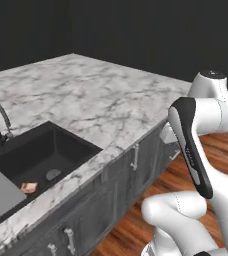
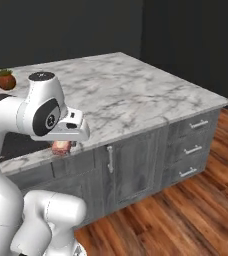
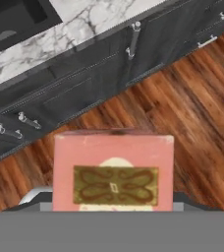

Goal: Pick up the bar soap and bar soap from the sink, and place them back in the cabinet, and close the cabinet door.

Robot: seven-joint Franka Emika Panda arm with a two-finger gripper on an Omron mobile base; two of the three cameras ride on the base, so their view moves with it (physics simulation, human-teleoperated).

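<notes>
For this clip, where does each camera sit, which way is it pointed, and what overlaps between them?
Left base view: behind the arm to its left, facing the marble counter, sink and a bar soap; arm at right.
Right base view: behind, to its right, facing the same counter and drawers; arm at left, a soap under its hand.
Hand view: looks down the tool past the held soap at cupboard fronts and wood floor.
All share the counter edge.

We read no words or numbers anywhere; the bar soap (image 3: 113, 171) bears just an ornamental emblem.
</notes>
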